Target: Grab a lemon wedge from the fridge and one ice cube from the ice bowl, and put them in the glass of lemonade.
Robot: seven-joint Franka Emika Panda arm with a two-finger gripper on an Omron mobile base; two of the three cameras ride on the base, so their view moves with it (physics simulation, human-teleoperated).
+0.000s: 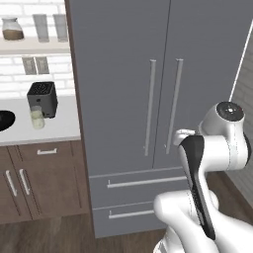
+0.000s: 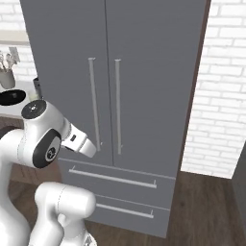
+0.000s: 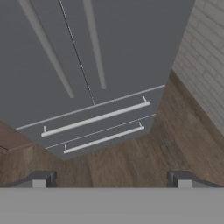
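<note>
Two dark finger tips of the pincer [image 3: 111, 179] sit wide apart at the bottom of the hand view, jaws open, holding nothing. Ahead of them: wood floor, then the tall grey double-door fridge [image 3: 122, 52], both doors shut, two drawers with bar handles at its base. White arm [image 1: 217, 148] stands in front of the fridge, near the long vertical handles [image 1: 149, 106]. Lemon wedge not visible. Well left of the pincer, on the white counter [image 1: 59, 126]: small clear glass of lemonade [image 1: 37, 117] just beside a black toaster [image 1: 42, 99], wide black ice bowl [image 1: 5, 120] at the frame edge.
</note>
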